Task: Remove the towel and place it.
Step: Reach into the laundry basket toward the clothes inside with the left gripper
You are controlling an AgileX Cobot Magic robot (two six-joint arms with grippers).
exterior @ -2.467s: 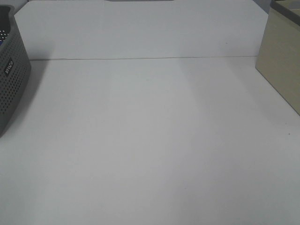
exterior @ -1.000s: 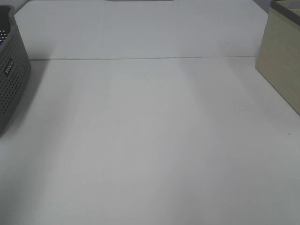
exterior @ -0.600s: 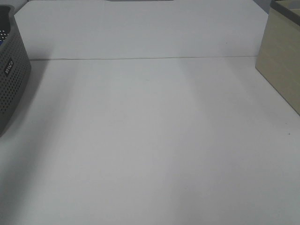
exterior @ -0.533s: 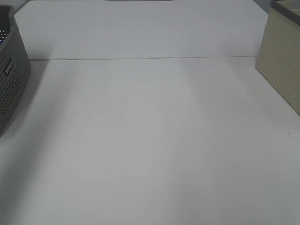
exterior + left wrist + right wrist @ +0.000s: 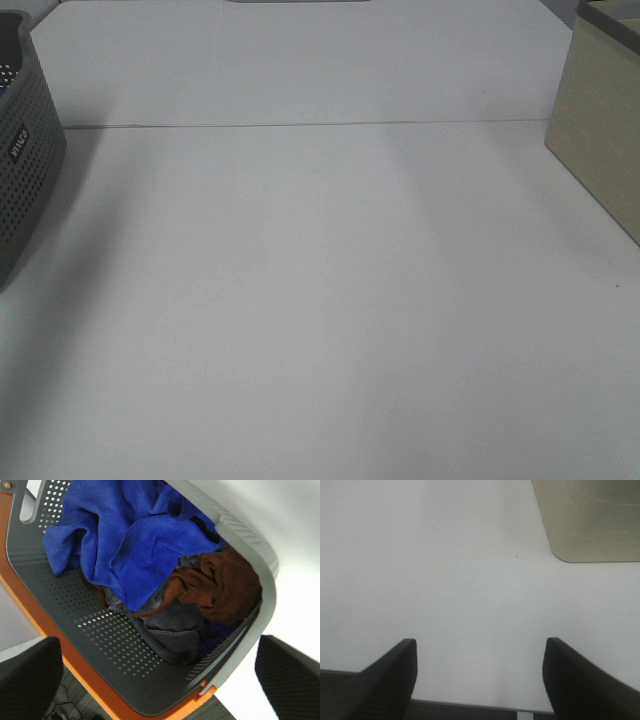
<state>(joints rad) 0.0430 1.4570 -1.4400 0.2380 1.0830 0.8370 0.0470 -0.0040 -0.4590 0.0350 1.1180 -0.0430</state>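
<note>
Beneath wide left jaws, towel [image 5: 135, 545] lies in basket [image 5: 75, 625]; right jaws wide, empty.

A lab-style test bench: plain white table [image 5: 320, 320], white back panel [image 5: 300, 60], grey perforated basket [image 5: 30, 190], beige box [image 5: 600, 140]

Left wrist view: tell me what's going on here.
The left gripper hovers open above the grey basket, holding nothing. The blue towel lies bunched inside it with a brown cloth and a dark grey cloth, not yet picked up. The right gripper hangs open and empty over the white table, near a beige box.
</note>
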